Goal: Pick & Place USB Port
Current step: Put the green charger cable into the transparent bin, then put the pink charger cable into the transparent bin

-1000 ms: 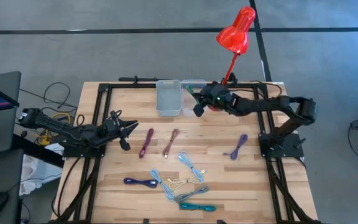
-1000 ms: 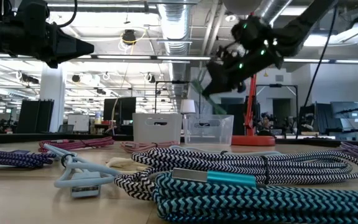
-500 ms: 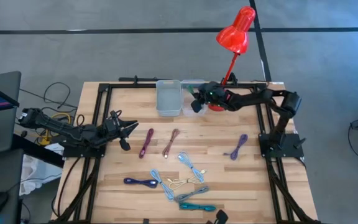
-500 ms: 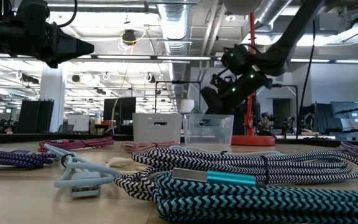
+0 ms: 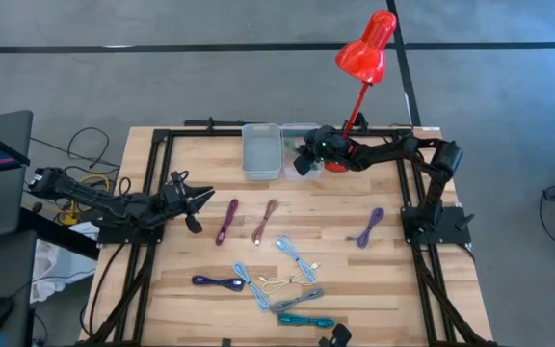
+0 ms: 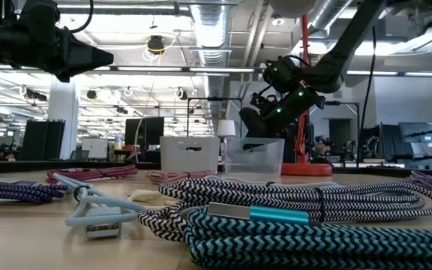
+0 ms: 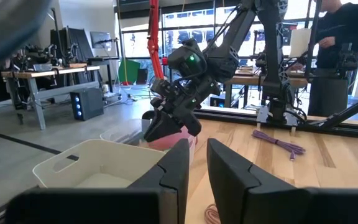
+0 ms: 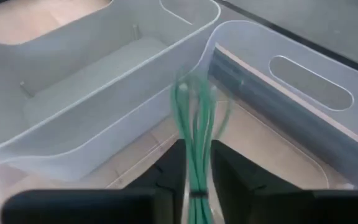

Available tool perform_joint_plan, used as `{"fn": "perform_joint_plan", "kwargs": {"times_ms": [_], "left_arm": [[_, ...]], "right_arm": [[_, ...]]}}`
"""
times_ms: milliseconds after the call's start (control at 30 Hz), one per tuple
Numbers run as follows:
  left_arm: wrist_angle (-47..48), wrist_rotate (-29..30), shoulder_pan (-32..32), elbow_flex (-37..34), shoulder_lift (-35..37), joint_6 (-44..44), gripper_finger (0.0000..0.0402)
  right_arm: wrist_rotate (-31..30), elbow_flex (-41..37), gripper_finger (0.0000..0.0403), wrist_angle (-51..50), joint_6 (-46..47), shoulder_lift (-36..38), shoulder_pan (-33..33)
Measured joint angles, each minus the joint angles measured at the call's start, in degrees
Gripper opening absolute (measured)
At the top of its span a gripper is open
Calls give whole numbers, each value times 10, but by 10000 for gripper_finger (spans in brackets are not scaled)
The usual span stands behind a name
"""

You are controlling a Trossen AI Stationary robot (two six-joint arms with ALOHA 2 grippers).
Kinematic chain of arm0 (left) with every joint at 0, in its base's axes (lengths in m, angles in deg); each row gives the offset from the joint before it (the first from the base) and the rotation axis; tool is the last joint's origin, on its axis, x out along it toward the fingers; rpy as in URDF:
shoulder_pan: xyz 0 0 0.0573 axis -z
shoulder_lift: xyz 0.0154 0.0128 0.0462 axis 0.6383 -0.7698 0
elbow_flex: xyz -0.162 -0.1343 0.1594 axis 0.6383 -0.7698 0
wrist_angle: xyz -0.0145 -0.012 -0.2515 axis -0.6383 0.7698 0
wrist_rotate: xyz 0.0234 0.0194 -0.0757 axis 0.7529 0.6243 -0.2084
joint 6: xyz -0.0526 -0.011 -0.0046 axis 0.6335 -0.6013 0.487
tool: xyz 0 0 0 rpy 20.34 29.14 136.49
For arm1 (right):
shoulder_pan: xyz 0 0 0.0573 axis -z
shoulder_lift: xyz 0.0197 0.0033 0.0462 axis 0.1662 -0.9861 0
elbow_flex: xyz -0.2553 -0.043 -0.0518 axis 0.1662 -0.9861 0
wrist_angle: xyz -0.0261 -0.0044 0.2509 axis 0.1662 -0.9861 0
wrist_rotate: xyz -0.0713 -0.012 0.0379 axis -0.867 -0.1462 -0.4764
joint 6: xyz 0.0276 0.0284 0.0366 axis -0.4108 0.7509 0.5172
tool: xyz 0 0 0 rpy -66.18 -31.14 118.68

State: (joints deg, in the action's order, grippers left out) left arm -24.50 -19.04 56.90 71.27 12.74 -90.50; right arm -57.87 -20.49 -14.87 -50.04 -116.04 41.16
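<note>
My right gripper [image 5: 303,162] is opening to let go of a coiled green cable [image 8: 195,124] and is down in the clear one of two bins at the table's far edge: an opaque white bin [image 5: 261,152] and a clear bin [image 5: 300,133]. In the right wrist view the cable's loops are inside the clear bin [image 8: 303,93]. My left gripper [image 5: 193,200] is open and empty, above the table's left part. It waits there. My right gripper's two fingers are parting around the green cable bundle [image 8: 196,177], near the bundle's tied end. The loops stick out ahead of the fingertips. The cable is down inside the clear bin.
Several coiled cables lie on the wooden table: maroon [image 5: 227,220], brown [image 5: 265,220], purple [image 5: 366,227], dark blue [image 5: 218,281], light blue [image 5: 295,255], teal [image 5: 302,318]. A red desk lamp [image 5: 364,48] stands beside the right gripper. A person [image 7: 347,37] stands beyond the table.
My right gripper has moved down and a little toward the table's far left, toward the bins, carrying the green cable.
</note>
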Motion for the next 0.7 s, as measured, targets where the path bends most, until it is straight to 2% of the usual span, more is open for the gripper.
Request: {"fn": "perform_joint_plan", "kwargs": {"times_ms": [300,467,700], "left_arm": [[0,0,0,0,0,0,59],[0,0,0,0,0,0,59],[0,0,0,0,0,0,59]], "right_arm": [[-1,-1,117,9,-21,25,-11],[-3,-1,115,-30,-63,102,-41],[-5,-1,109,-127,-76,207,-83]]}}
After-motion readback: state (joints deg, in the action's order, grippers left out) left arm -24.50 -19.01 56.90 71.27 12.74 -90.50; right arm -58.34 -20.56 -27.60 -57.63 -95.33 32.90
